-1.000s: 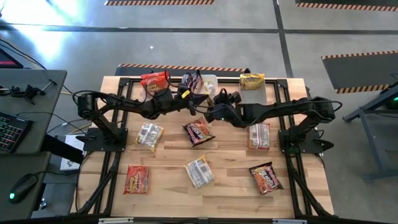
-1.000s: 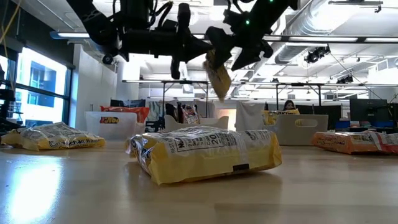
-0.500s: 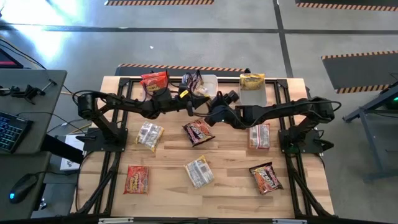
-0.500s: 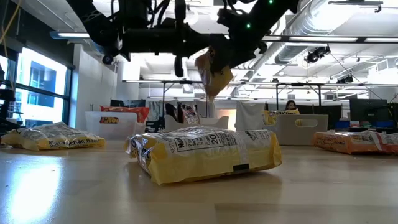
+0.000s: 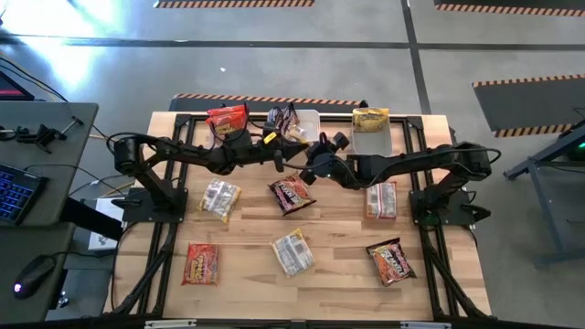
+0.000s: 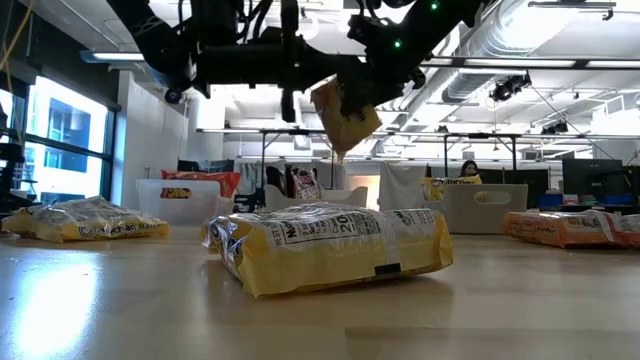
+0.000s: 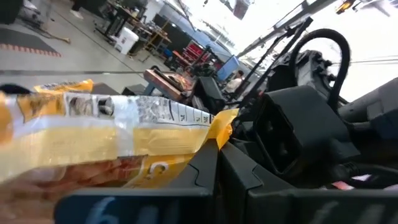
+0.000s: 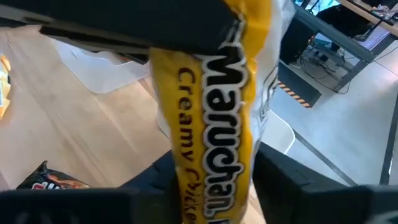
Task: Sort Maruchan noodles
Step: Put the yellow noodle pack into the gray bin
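1. Maruchan noodles, one yellow packet (image 6: 345, 115): up in mid-air over the middle of the worktop (image 5: 247, 283), between both arms, seemingly for a hand-over.
2. Left gripper (image 7: 211, 177): pressed together on the packet's edge, holding it up and presenting it crosswise to the other arm.
3. Right gripper (image 8: 211, 186): fingers flanking the packet closely; firmly clamped or not, cannot tell.
4. Back right tub (image 5: 375, 142): already contains a yellow kind, so likely the destination, within the right arm's easier reach.

yellow noodle packet (image 7: 93, 143) | close in front | other arm's dark housing (image 7: 292, 130) beside
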`<state>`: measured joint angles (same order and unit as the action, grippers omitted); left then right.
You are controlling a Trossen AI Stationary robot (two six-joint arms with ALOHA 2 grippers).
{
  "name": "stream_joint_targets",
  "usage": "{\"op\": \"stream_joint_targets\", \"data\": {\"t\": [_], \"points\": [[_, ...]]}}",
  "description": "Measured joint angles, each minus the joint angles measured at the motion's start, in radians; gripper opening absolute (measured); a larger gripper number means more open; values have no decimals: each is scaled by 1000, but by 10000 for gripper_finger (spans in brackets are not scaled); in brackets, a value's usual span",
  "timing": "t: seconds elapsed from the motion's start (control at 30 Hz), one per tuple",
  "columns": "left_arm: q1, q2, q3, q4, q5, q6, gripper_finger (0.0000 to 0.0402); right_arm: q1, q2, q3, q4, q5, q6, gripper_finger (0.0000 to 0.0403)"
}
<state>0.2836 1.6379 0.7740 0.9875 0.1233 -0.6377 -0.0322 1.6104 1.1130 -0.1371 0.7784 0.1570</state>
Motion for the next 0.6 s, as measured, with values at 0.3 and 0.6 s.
{"op": "stream_joint_targets", "data": {"t": [0.3, 0.6], "points": [[50, -6, 1, -26, 42, 159, 49, -1, -41, -1, -23, 6, -56, 92], [153, -8, 1, -77, 236, 179, 129, -78, -195, -1, -236, -81, -121, 91]]}}
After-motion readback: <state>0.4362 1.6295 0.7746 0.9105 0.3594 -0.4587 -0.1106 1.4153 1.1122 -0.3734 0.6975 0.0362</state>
